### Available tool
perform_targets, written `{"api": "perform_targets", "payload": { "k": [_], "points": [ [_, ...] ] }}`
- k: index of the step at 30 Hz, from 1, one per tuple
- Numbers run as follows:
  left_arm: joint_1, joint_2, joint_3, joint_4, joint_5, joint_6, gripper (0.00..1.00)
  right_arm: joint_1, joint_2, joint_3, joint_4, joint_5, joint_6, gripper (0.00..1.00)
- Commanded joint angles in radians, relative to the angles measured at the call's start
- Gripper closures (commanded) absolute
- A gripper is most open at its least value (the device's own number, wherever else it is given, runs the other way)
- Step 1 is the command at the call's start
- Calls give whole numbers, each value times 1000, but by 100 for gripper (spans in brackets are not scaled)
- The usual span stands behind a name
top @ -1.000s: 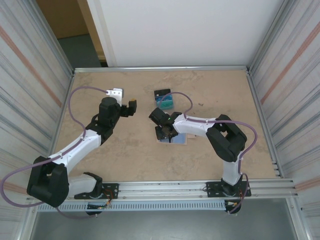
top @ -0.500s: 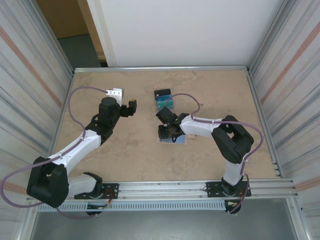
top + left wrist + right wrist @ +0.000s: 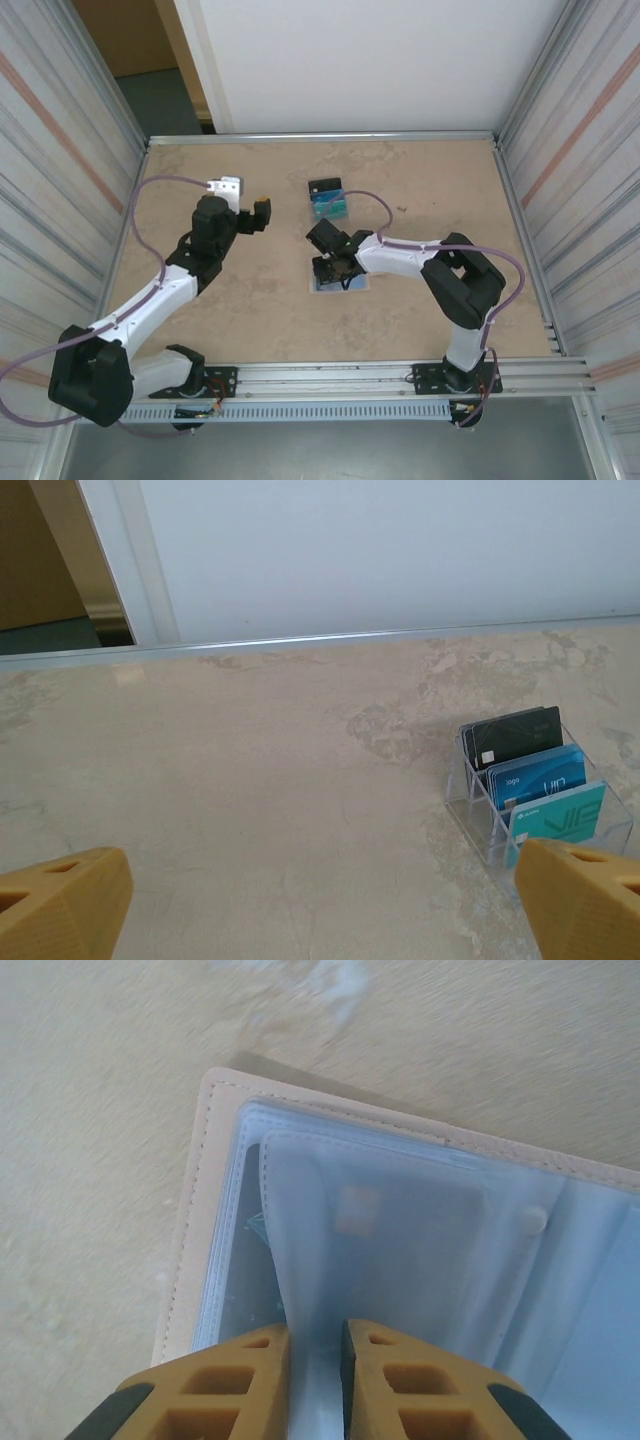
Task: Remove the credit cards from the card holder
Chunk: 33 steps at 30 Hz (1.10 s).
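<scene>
Beige marbled tabletop everywhere, and a little clear plastic rack sits lower right in the left wrist view. Plain white wall runs across the top.

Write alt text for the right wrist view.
The right gripper, its yellow fingertips close together, straddles the edge of a clear sleeve inside the open card holder. The holder, tan-edged and pale blue within, lies flat on the beige table.

The blue card in the middle slot of the clear stand carries big white letters that look like "VIP". A smaller word above them may read "logo". The teal card in the stand's front slot shows the same large "VIP", with finer print too small to read, and nothing is legible on the black card in the stand's back slot.
</scene>
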Motion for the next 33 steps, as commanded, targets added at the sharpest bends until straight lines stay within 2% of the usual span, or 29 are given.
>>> {"api": "perform_targets", "payload": {
  "k": [1, 16, 22, 33],
  "points": [
    [8, -43, -14, -1, -15, -16, 1, 26, 7, 17, -42, -51, -52, 81],
    [8, -36, 0, -10, 3, 1, 1, 27, -52, 24, -70, -13, -44, 86],
    [-4, -21, 9, -21, -3, 32, 1, -3, -105, -23, -26, -50, -23, 88],
    [-116, 31, 30, -56, -93, 135, 1, -83, -208, -132, 31, -103, 5, 87]
  ]
}}
